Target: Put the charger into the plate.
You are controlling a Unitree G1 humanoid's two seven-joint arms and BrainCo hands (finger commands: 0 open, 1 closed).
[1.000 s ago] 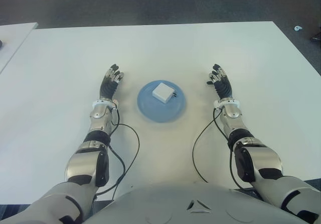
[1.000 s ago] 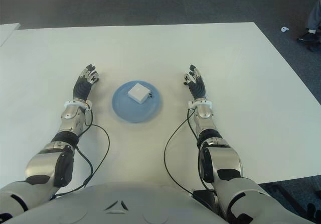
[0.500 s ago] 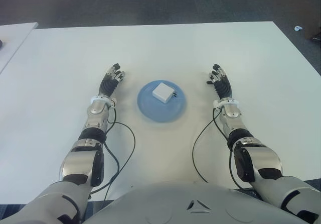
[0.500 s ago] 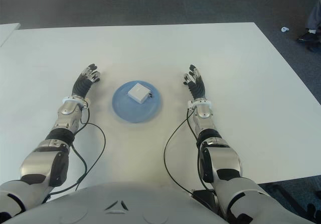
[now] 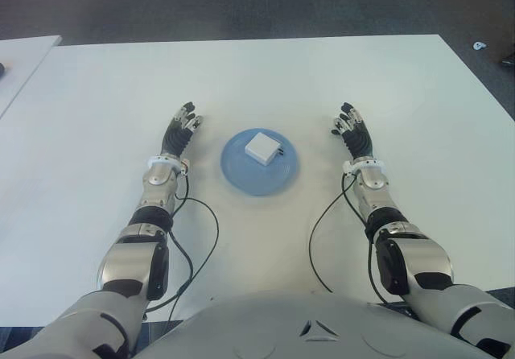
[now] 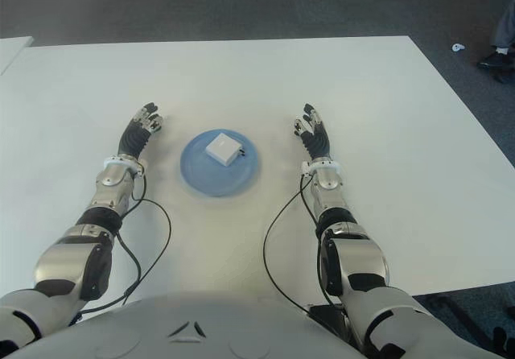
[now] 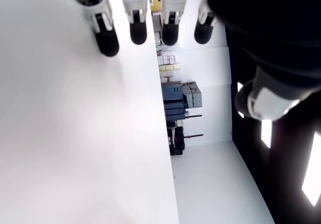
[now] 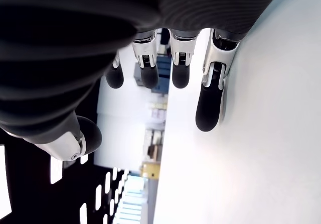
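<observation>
On the white desk [image 5: 265, 77], a blue plate [image 5: 259, 174] lies midway between the two hands, with the white charger [image 5: 262, 146] resting inside it, toward the far part of the plate. Left hand [image 5: 179, 132] shows left of the plate, fingers [image 7: 106, 38] extended and apart, holding nothing. Right hand [image 5: 352, 132] shows right of the plate, fingers [image 8: 208, 106] likewise extended and empty. Black cables [image 5: 201, 242] trail along both forearms.
</observation>
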